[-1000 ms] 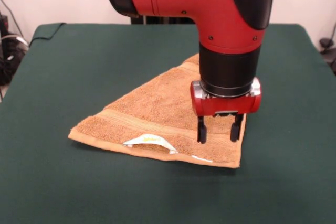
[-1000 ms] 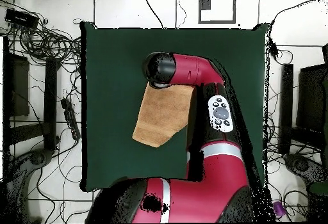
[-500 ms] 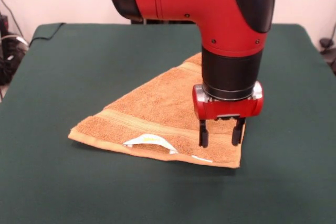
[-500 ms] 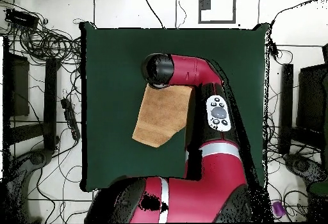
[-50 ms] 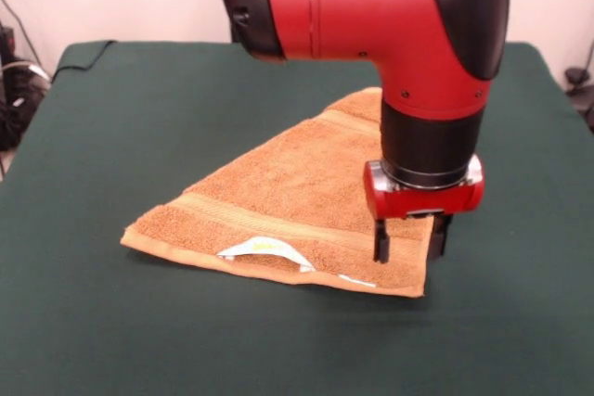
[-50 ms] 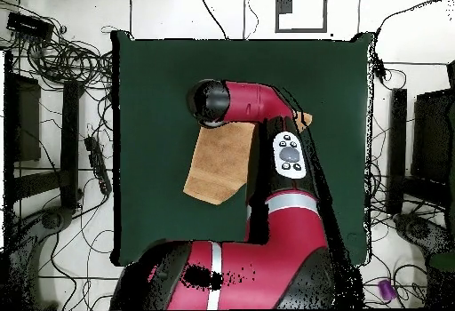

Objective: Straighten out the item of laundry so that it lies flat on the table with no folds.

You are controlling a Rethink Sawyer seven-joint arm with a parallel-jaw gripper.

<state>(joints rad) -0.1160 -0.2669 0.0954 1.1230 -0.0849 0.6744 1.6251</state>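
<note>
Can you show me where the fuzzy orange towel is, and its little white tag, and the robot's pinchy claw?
Orange-tan terry towel point(image 5: 297, 187): front view, middle of its top layer.
White label point(image 5: 264, 248): front view, on the towel's near edge.
Red-and-black gripper point(image 5: 410, 246): front view, between its fingertips.

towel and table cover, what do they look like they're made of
The towel looks like terry cloth: a fuzzy, matte orange-tan pile, with flatter woven bands and a hemmed edge. The table seems covered in dark green fabric, smooth and matte, draping over a far corner; the exact fibre can't be told.

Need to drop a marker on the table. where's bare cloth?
Free: table in front of and left of the towel; also its back strip. Crowded: towel's right corner, under the end effector.
</note>
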